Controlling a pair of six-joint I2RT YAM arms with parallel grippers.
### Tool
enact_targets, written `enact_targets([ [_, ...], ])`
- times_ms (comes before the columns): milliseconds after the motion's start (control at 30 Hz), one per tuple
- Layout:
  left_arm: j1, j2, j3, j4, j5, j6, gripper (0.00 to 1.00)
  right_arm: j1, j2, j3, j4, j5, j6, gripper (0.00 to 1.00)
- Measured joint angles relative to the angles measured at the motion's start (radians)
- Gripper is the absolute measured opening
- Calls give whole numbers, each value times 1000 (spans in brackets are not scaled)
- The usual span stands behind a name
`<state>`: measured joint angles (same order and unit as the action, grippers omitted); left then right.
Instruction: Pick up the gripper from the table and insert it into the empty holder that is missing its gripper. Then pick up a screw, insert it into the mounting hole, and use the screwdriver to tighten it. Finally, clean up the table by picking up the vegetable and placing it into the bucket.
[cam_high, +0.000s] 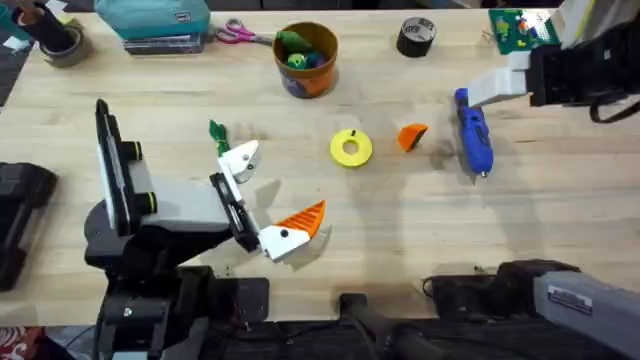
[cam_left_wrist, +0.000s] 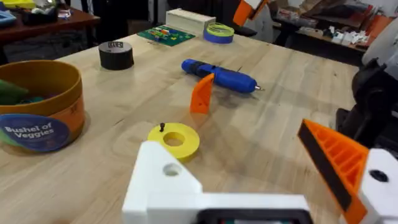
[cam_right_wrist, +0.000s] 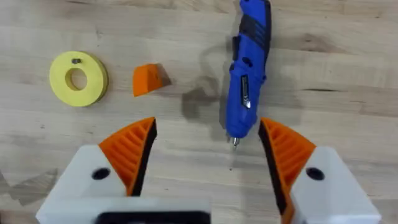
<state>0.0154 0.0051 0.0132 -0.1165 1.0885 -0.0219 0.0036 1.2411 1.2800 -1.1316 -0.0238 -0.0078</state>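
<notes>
Inspecting the wooden bench (cam_high: 560, 215), you find the left end effector (cam_high: 268, 195) at lower centre-left of the overhead frame, spread wide and holding nothing. One of its fingers carries an orange ribbed tip; the other is the bare white plastic finger block (cam_high: 240, 156), the empty holder, with its mounting hole visible in the left wrist view (cam_left_wrist: 171, 169).

The small loose orange ribbed plastic wedge (cam_high: 412, 136) stands on the bench right of centre, between the flat yellow plastic disc (cam_high: 351, 148) and the blue pen-shaped electric screwdriver (cam_high: 474, 140). It touches neither. A tiny dark screw (cam_left_wrist: 162, 127) stands on the disc's rim.

Your right end effector (cam_right_wrist: 208, 146) hangs above the screwdriver's metal bit end, orange-padded fingers set wide, gripping nothing. In the overhead frame its white body enters from the upper right.

The slim green toy vegetable (cam_high: 217, 131) lies on the bench just up-left of the empty holder. The round orange-brown tub (cam_high: 306, 58) sits at top centre, labelled "Bushel of Veggies", with green and yellow toys inside.

A black tape roll (cam_high: 416, 37) sits at upper right, well apart from the tub.
</notes>
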Motion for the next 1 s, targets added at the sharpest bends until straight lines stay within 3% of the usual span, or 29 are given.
enact_targets([
  [600, 0, 0, 0, 0, 0, 0, 942, 9, 0, 13, -37, 1, 1, 997],
  [1000, 0, 0, 0, 0, 1, 0, 942, 188, 94, 209, -215, 4, -42, 998],
])
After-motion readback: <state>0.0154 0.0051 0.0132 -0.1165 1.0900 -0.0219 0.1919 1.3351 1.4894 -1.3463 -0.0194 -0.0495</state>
